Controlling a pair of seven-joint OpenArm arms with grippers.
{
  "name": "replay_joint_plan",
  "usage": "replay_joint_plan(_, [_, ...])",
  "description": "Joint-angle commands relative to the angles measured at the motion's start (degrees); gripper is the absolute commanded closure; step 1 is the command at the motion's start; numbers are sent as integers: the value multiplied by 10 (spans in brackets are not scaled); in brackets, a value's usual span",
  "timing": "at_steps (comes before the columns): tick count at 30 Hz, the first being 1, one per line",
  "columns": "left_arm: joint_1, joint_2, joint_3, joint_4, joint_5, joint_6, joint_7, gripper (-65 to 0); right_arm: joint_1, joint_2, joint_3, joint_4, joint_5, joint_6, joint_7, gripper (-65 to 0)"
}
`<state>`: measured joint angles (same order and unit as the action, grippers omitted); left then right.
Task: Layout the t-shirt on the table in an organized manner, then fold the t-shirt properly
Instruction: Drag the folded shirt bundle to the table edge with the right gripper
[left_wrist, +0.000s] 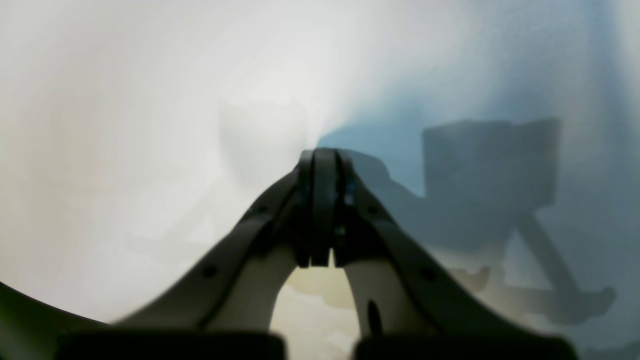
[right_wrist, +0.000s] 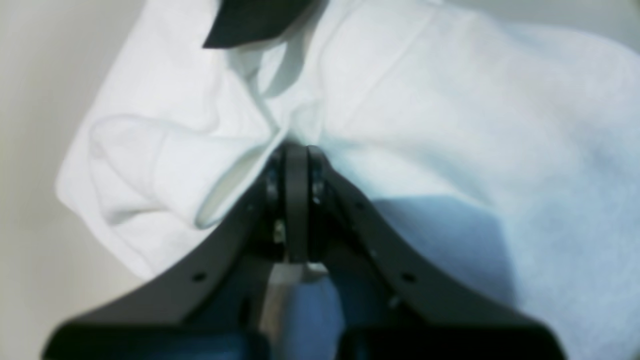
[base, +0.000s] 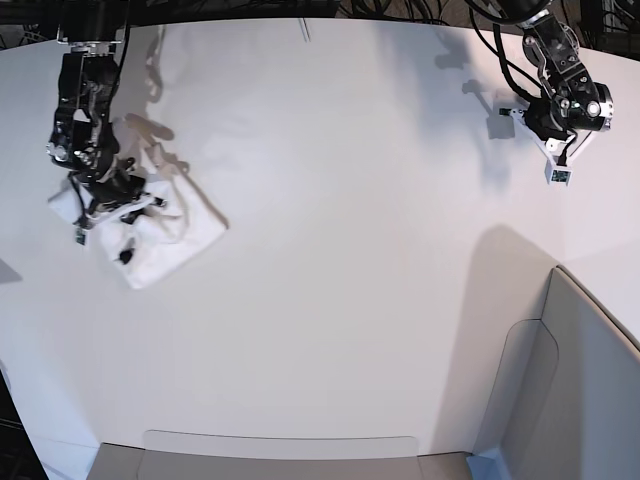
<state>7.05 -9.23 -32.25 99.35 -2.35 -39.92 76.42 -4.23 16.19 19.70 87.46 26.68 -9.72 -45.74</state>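
Observation:
The t-shirt lies bunched up at the far left of the table, with dark patches showing on the white cloth. My right gripper holds part of it up over the table. In the right wrist view the gripper is shut, and folds of the t-shirt run into its tips, over the table. My left gripper is at the far right, well away from the shirt. In the left wrist view it is shut and empty above the bare table.
A grey padded panel stands at the lower right, and a grey strip runs along the front edge. A dark shape shows on the shirt at the top of the right wrist view. Cables hang at the back right.

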Motion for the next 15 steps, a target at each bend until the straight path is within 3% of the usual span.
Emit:
replay_joint_plan(1, [0, -4, 0, 8, 0, -1, 6, 0, -6, 9, 28, -4, -20, -13, -21, 0])
replay_joint_plan(7, [12, -3, 1, 8, -1, -1, 27, 0, -7, 12, 152, -43, -21, -13, -18, 0])
replay_joint_plan(15, [11, -2, 1, 8, -1, -1, 36, 0, 4, 14, 240, -86, -21, -13, -17, 0])
